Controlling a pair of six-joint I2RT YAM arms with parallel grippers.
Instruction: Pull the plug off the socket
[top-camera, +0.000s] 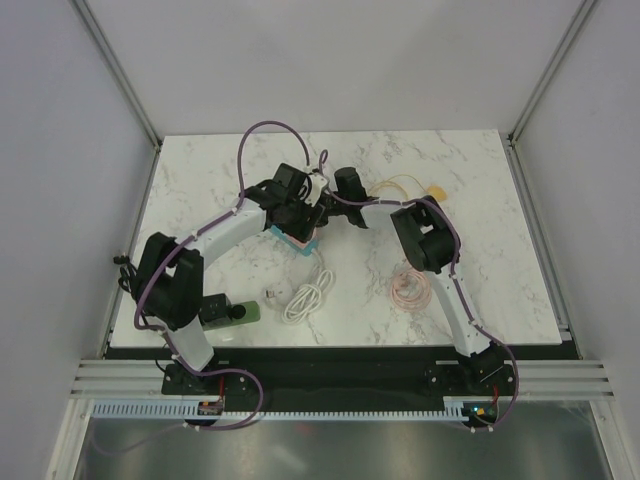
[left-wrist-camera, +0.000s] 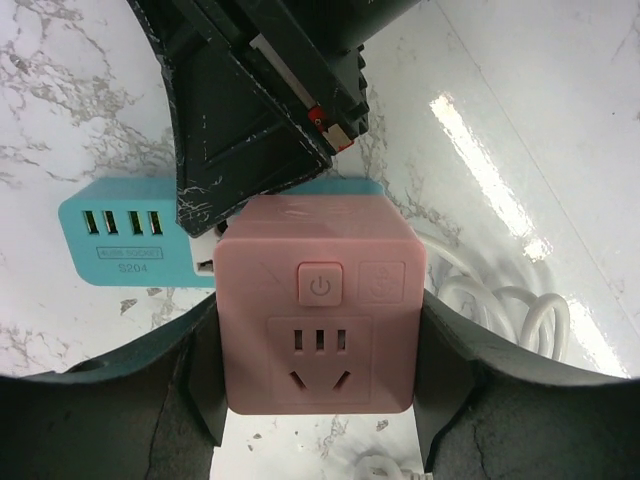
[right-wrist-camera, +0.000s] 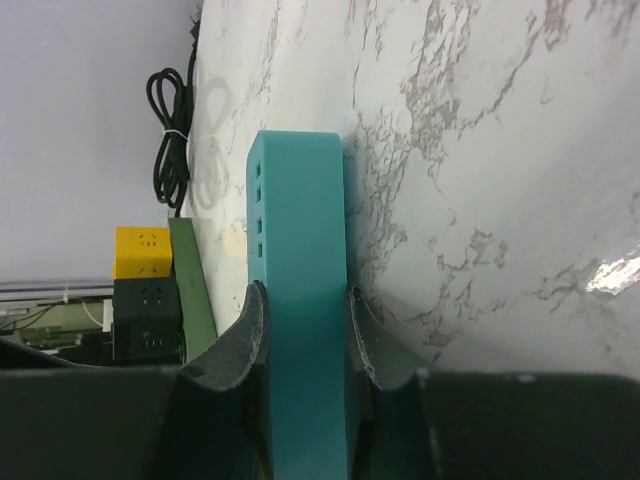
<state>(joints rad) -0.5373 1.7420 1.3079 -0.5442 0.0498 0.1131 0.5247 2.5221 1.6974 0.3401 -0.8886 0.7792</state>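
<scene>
Two curved black fingers (right-wrist-camera: 247, 335) of the right gripper (right-wrist-camera: 305, 325) lie tight against the opposite broad faces of the teal plug block (right-wrist-camera: 298, 230), clamped on it with no gap on either side. The block lies flat on the marble table (right-wrist-camera: 480, 150), with a row of four slots in its broad face. Well off from the teal block's slotted side are a yellow cube socket (right-wrist-camera: 143, 252) touching a black cube socket (right-wrist-camera: 146, 305), a green block (right-wrist-camera: 190, 285) beside them and a bundled black cord (right-wrist-camera: 170, 130).

Left wrist view: the left gripper (left-wrist-camera: 320, 385) is closed on the pink cube socket (left-wrist-camera: 320, 290), one finger flat against each side wall. The cube sits against the front of the teal block and hides one end of it. A white cable (left-wrist-camera: 520, 310) lies past the cube, away from the teal block's exposed end.

Top view: both grippers meet over the teal block, of which only slivers show around the pink cube. The white cable coils on the near side of the teal block, a pale pink cable coil (top-camera: 408, 288) lies to its right, and a yellow cable (top-camera: 405, 186) lies beyond it.
</scene>
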